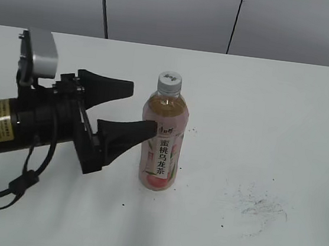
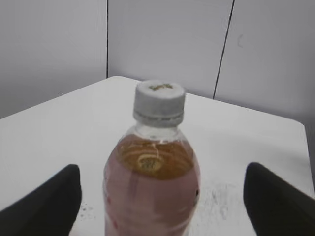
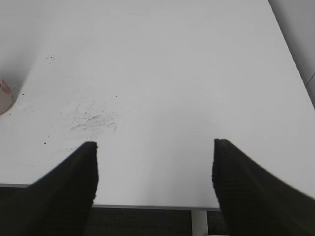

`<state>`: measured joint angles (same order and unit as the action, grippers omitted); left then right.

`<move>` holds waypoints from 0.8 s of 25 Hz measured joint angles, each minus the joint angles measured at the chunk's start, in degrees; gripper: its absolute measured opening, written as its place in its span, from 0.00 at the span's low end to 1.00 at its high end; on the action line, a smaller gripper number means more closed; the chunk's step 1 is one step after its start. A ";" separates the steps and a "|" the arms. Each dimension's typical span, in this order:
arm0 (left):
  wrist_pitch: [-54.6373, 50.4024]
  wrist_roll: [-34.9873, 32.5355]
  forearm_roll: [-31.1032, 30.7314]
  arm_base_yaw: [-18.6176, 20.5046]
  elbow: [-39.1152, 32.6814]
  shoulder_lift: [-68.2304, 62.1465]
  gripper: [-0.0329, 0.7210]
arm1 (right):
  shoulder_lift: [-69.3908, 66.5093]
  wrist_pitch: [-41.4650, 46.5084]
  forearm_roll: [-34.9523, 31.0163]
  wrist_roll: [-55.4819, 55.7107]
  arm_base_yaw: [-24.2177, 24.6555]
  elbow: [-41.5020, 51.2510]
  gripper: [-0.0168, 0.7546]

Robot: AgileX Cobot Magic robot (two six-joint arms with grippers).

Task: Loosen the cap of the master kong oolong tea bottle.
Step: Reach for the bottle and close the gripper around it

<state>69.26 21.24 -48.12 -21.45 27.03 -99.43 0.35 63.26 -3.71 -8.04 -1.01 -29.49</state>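
The master kong oolong tea bottle [image 1: 162,146] stands upright on the white table, with amber tea and a pink peach label. Its white-grey ribbed cap [image 1: 169,82] is on the neck. My left gripper [image 1: 139,107] is open just left of the bottle, one finger behind it and one at its front, level with the bottle's shoulder. In the left wrist view the bottle [image 2: 150,191] sits between the open fingers [image 2: 160,196], the cap [image 2: 159,102] above them. My right gripper [image 3: 155,169] is open and empty above the table's near edge; it does not show in the exterior view.
The white table [image 1: 271,123] carries a grey scuff mark [image 1: 260,206], also in the right wrist view [image 3: 93,119]. Grey wall panels stand behind the table. The table's front edge [image 3: 152,205] lies under my right gripper. A sliver of the bottle [image 3: 5,96] shows at that view's left edge.
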 joint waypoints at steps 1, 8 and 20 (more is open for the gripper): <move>0.00 0.13 0.69 -0.73 0.84 -0.61 0.84 | 0.00 0.00 0.00 0.00 0.00 0.00 0.73; 0.05 1.07 1.98 -4.86 6.98 -6.47 0.83 | 0.00 0.00 0.00 0.00 0.00 0.00 0.73; 0.05 1.19 3.63 -7.58 13.62 -11.75 0.83 | 0.00 0.00 0.00 0.00 0.00 0.00 0.73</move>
<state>69.31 22.43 -44.50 -29.03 40.66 -111.18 0.35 63.26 -3.71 -8.04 -1.01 -29.49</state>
